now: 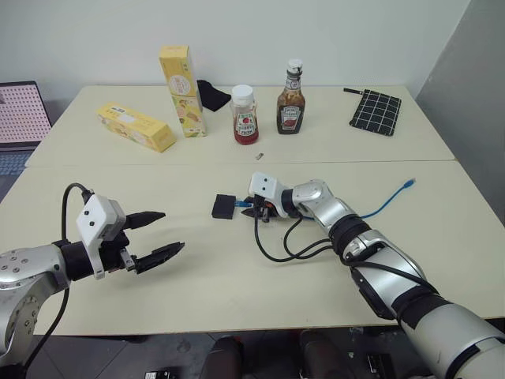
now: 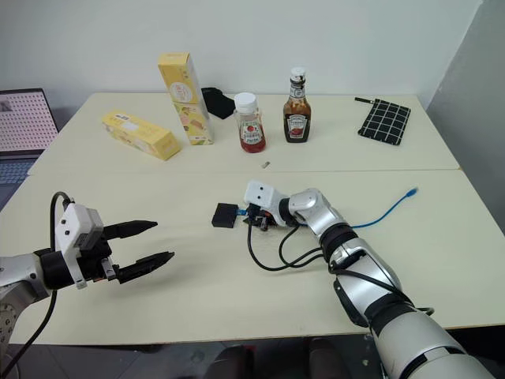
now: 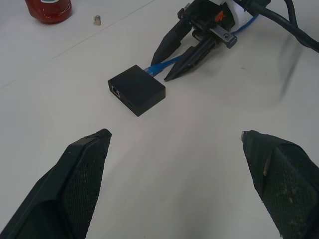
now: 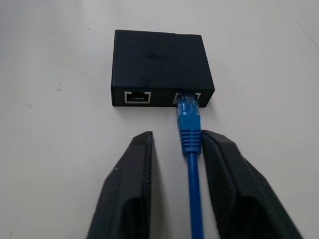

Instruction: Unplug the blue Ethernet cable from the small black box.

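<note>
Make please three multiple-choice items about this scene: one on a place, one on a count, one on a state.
1. Where does the grid cloth lie?
A. at the far right of the table
B. under the box
C. beside the lying carton

2. How many sauce bottles stand on the table?
A. one
B. two
C. three

3. In what state is the cable?
A. lying free, away from the box
B. plugged into the box
C. held by the left gripper

Answers:
1. A: the cloth lies at the far right, right of the brown bottle.
2. B: the red bottle and the brown one.
3. B: its plug sits in a port of the box, with the right gripper around the cable just behind it; the left gripper hangs open, apart.
</note>
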{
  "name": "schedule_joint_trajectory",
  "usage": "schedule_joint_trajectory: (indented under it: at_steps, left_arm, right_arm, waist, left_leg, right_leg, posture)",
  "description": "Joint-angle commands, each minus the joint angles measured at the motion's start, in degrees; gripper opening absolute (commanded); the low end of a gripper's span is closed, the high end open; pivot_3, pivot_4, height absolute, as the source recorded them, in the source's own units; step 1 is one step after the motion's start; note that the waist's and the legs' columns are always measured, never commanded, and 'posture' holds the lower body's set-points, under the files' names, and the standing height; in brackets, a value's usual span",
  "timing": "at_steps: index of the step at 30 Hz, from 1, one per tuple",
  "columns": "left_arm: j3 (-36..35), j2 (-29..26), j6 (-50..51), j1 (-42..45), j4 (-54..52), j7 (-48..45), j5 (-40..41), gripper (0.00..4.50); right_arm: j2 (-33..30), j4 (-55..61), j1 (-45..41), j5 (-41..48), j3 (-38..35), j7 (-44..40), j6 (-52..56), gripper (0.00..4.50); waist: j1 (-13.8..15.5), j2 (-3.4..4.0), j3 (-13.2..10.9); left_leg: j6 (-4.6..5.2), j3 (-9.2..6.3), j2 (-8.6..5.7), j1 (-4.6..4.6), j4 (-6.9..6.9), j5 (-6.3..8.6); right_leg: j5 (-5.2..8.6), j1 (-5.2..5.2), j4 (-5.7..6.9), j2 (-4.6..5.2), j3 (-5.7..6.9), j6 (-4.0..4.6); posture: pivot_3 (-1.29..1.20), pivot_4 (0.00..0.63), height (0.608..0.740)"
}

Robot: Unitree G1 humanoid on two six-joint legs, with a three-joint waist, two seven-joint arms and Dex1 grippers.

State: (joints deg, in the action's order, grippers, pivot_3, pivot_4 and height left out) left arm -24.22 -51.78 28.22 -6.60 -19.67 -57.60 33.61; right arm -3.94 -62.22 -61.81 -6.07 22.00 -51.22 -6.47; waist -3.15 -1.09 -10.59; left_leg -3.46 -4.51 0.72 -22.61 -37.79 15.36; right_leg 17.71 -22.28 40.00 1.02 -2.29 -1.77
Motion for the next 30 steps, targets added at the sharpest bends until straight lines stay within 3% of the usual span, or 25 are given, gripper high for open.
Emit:
schedule_joint_trajectory:
  at_steps: [1,3,6,18,30]
  left_arm:
    - [0.3,-0.4,-0.7,0.5,0.7,-1.3,0.0,4.5]
    - [0.6,-0.2,-0.9,0.4,1.6,-1.7,-0.3,4.5]
    - [0.9,0.6,-1.1,0.9,3.5,-1.2,-0.7,4.5]
    - [0.6,9.0,15.5,8.0,1.9,7.3,15.5,4.5]
    - [6.2,14.0,19.5,14.9,1.9,9.2,20.7,4.5]
  right_arm:
    - [-0.2,0.5,-1.2,-2.5,0.0,0.7,-2.3,0.46]
    - [-0.2,1.0,-1.1,-3.2,-0.2,1.2,-2.9,0.09]
    - [-0.9,3.5,-0.4,-4.3,-0.2,2.3,-5.1,0.09]
    - [-14.7,42.1,13.7,-8.1,0.9,2.5,-21.5,0.08]
    - [-16.1,52.6,15.5,-9.9,2.1,4.1,-23.7,0.08]
  waist:
    - [0.0,0.0,0.0]
    - [0.0,0.0,0.0]
    - [0.0,0.01,0.0]
    - [0.1,-0.01,0.0]
    - [0.1,-0.02,0.0]
  left_leg:
    - [0.0,0.0,0.0,0.0,0.0,0.0]
    - [0.0,0.0,-0.01,0.01,0.0,0.0]
    - [0.0,0.0,-0.01,0.01,0.0,0.0]
    - [0.0,-0.08,0.04,-0.09,-0.06,0.0]
    - [-0.02,-0.08,0.04,-0.03,-0.08,-0.01]
  right_leg:
    - [0.0,0.0,0.0,0.0,0.0,0.0]
    - [0.0,0.0,0.01,0.0,0.0,0.0]
    - [0.0,0.0,0.01,0.0,0.0,0.0]
    - [-0.01,-0.01,0.02,0.15,0.04,-0.01]
    - [-0.01,0.02,0.06,0.11,0.03,-0.01]
  posture:
    - [0.0,0.15,0.74]
    - [0.0,0.15,0.74]
    - [0.0,0.15,0.74]
    - [0.0,0.15,0.74]
    - [0.0,0.15,0.74]
